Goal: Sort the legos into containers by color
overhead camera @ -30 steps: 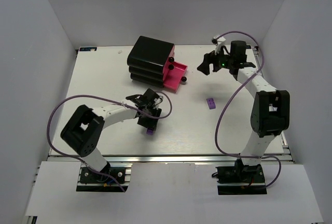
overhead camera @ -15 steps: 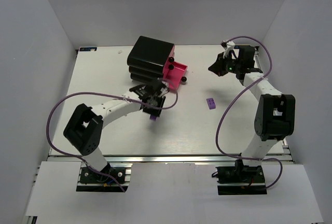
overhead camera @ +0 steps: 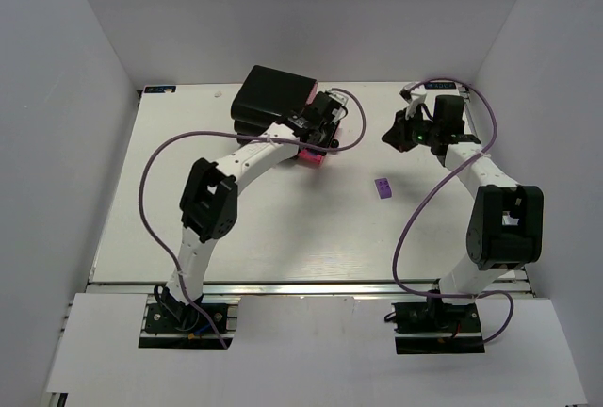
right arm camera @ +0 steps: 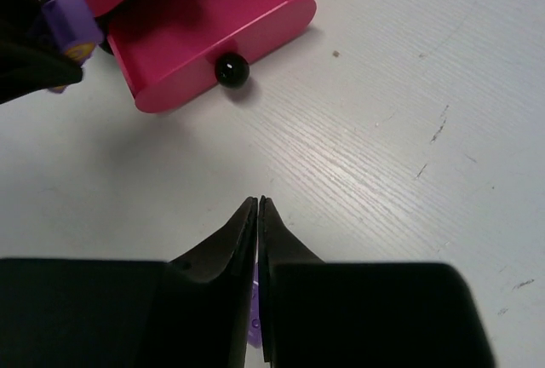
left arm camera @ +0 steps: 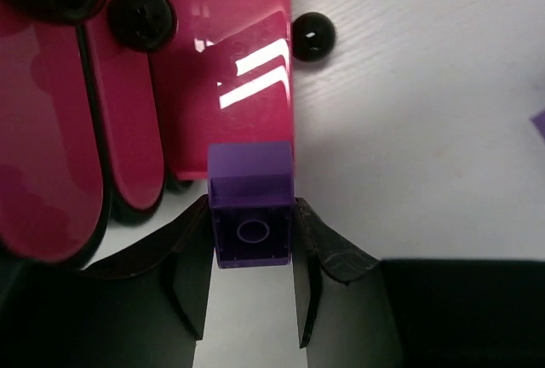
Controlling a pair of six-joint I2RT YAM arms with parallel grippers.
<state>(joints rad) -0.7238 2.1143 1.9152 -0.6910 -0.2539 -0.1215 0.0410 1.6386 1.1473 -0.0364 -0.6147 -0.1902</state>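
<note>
Purple brick (left arm camera: 251,204) sits pinched in the left tool (left arm camera: 252,253), which has swung up from the surface to hang just over the open pink drawer (right arm camera: 209,23), ready to drop.

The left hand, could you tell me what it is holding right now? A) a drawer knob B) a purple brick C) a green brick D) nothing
B: in the left wrist view the left hand is clamped on a purple brick just in front of the pink drawers.
</note>
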